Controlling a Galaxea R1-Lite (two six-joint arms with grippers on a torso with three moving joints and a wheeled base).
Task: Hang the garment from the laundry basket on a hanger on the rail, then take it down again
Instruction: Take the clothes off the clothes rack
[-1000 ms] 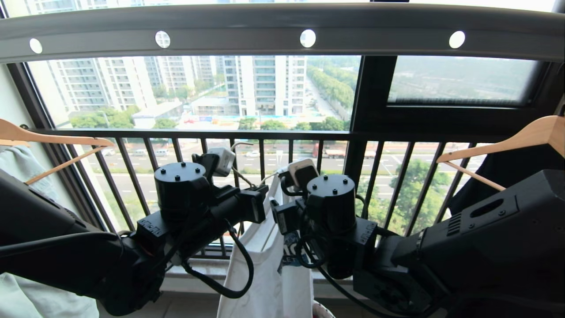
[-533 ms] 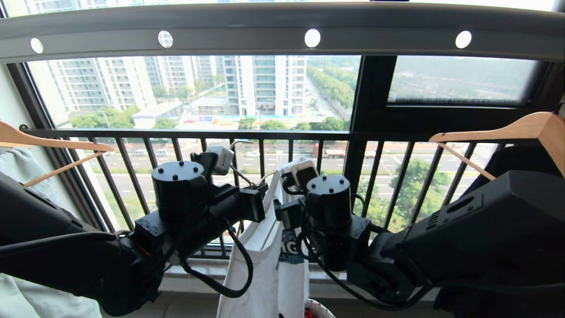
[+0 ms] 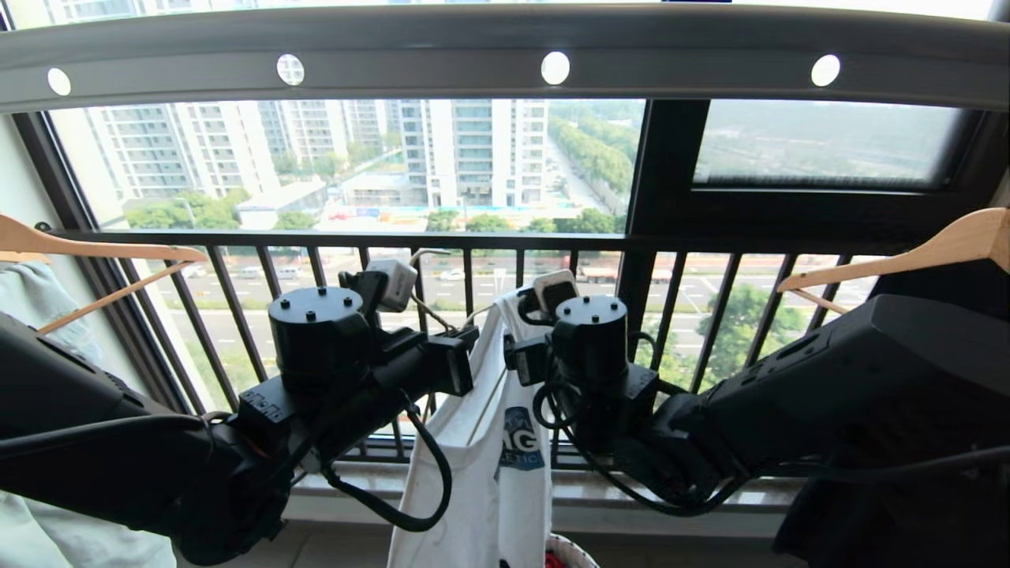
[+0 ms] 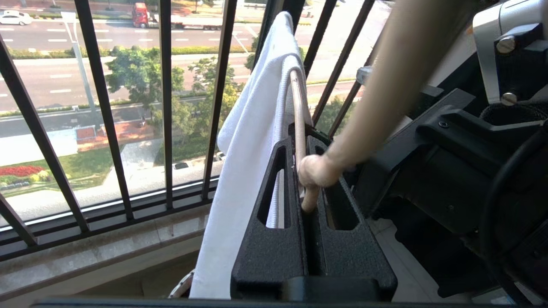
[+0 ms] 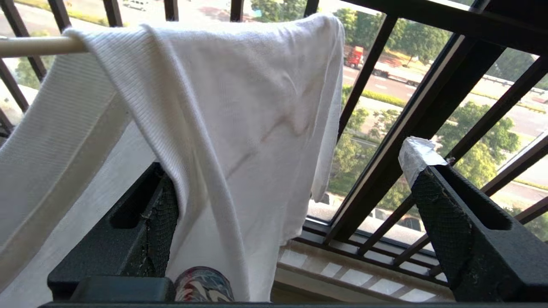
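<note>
1. Head view: the garment (image 3: 481, 465) hangs at 6 o'clock between both arms, well below the rail (image 3: 505, 59). The laundry basket (image 3: 570, 551) peeks beneath; wooden hangers (image 3: 907, 256) flank at 3 and 9, and the window bars (image 3: 473, 300) stand close behind.
2. Left wrist view: the left gripper (image 4: 305, 171) is clamped on the hanger (image 4: 298, 128).
3. Right wrist view: the right gripper (image 5: 295, 201) gapes wide, holding nothing, one finger under the shirt's shoulder. Dressing the hanger looks to be in hand; next, lift it to the rail.

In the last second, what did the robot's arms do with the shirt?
The right gripper rose a little along the white T-shirt and is spread wide, one finger behind the cloth, gripping nothing. More of the shirt's blue print shows. The left gripper stayed shut on the cream hanger, which is below the grey rail.
</note>
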